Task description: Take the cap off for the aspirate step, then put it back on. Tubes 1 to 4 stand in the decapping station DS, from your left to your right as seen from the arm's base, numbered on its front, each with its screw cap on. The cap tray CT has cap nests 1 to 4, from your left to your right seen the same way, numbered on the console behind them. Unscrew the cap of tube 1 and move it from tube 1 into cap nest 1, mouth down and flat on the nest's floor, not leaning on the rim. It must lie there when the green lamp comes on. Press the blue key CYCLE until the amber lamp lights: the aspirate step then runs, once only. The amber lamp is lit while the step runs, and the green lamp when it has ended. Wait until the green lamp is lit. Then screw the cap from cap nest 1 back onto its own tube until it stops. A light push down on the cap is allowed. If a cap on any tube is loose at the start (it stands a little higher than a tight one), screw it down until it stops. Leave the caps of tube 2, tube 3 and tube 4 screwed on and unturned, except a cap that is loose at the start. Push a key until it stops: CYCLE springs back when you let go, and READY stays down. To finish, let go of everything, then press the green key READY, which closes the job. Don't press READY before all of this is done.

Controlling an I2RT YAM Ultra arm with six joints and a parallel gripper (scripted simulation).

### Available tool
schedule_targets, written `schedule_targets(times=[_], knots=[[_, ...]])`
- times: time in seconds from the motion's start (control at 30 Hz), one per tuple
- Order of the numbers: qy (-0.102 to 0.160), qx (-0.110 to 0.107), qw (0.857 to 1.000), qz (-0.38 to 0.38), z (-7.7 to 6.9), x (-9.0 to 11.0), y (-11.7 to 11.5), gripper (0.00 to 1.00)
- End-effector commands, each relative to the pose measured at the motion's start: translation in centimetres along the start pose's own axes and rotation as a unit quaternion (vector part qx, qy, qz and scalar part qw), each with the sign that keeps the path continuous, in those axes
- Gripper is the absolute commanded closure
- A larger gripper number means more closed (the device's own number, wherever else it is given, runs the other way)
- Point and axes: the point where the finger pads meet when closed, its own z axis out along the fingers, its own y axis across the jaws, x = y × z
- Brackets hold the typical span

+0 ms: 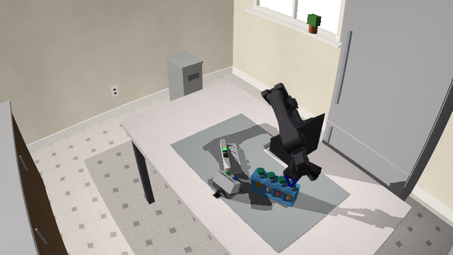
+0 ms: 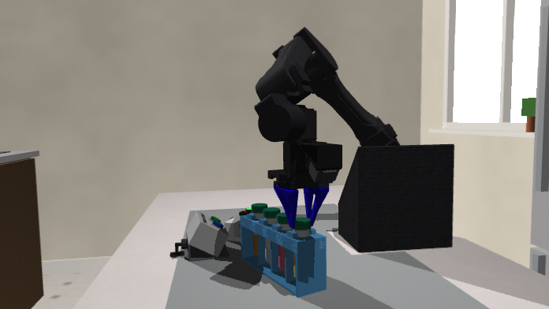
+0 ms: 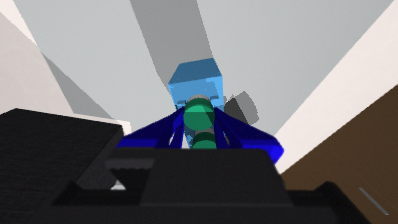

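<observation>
The blue decapping station (image 1: 274, 187) stands on the grey mat with four green-capped tubes. My gripper (image 1: 291, 185) points straight down over the end of the row nearest the arm's left. Its blue fingers (image 2: 301, 225) are open around the cap of tube 1 (image 2: 302, 223), which sits on its tube. In the wrist view the green cap (image 3: 199, 115) sits between the two fingertips. The caps of the other tubes (image 2: 271, 213) stand on their tubes. The cap tray (image 1: 232, 155) lies behind the station, and a green lamp (image 1: 224, 149) glows on it.
The grey key console (image 1: 226, 184) stands left of the station, with a green key (image 1: 228, 173) and a blue key (image 1: 235, 178) on top. The arm's black base block (image 2: 396, 197) stands right behind the station.
</observation>
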Motion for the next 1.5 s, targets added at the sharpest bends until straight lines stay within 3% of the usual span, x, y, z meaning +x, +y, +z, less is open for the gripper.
schedule_targets(times=[0.0,0.27,0.4,0.57,0.77,0.83,1.07,1.33,1.4,1.47], knots=[[-0.003,0.006,1.0,-0.002,-0.49,-0.08,-0.22,1.0],[-0.003,0.006,1.0,-0.002,-0.49,-0.08,-0.22,1.0],[-0.004,0.006,0.995,0.098,-0.47,-0.08,-0.22,1.0],[-0.004,0.005,0.975,0.222,-0.46,-0.08,-0.22,1.0],[-0.005,0.004,0.931,0.365,-0.43,-0.08,-0.22,1.0],[-0.005,0.004,0.931,0.365,-0.43,-0.08,-0.22,1.0],[-0.006,0.003,0.853,0.521,-0.41,-0.08,-0.23,1.0],[-0.006,0.002,0.733,0.68,-0.38,-0.08,-0.23,1.0],[-0.006,0.002,0.733,0.68,-0.38,-0.08,-0.23,1.0],[-0.006,0.002,0.698,0.716,-0.37,-0.07,-0.23,1.0]])
